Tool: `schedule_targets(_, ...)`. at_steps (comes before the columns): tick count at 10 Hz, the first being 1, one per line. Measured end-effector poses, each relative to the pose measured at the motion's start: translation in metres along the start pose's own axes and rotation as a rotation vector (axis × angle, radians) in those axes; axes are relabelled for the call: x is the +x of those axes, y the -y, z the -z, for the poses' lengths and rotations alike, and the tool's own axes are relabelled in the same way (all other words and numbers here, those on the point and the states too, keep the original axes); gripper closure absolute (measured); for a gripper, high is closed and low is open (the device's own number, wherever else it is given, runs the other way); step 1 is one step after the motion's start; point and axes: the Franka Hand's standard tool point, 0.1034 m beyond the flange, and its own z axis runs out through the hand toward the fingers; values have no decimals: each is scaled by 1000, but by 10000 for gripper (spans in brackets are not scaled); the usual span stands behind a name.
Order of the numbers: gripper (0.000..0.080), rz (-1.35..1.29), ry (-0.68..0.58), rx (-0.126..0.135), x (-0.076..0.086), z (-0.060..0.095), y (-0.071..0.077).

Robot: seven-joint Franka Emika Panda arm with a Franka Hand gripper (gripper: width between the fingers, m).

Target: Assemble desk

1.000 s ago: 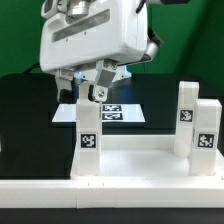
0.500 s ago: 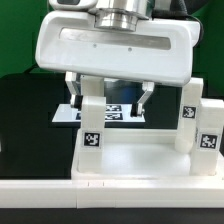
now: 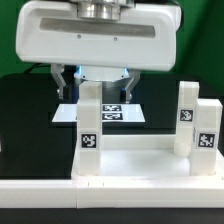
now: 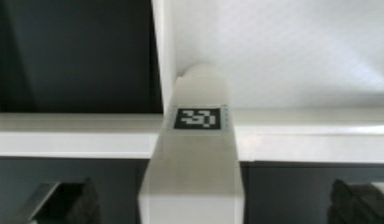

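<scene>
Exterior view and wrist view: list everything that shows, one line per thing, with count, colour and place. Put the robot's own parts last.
desk top: one, white, raised rim, lying at the front of the exterior view.
legs: four visible, white blocks with black-and-white tags, standing upright on the desk top; two toward the exterior view's left below the gripper, one behind the other, two at the exterior view's right.
marker board: one, white with black tags, flat on the table behind the desk top, partly hidden.
table: one, black surface.
gripper: one, white body with dark fingers, open, hovering above the left legs, fingers either side, not touching them.
</scene>
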Motion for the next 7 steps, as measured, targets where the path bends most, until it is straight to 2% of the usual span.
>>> schedule_targets(1,150,114,75,32,3,2,-7)
schedule_targets(2,150,114,78,35,8,2,-9)
schedule_targets(5,150,108,79,33,7,0,-11)
schedule_targets(7,150,46,99,33,5,-17,-20)
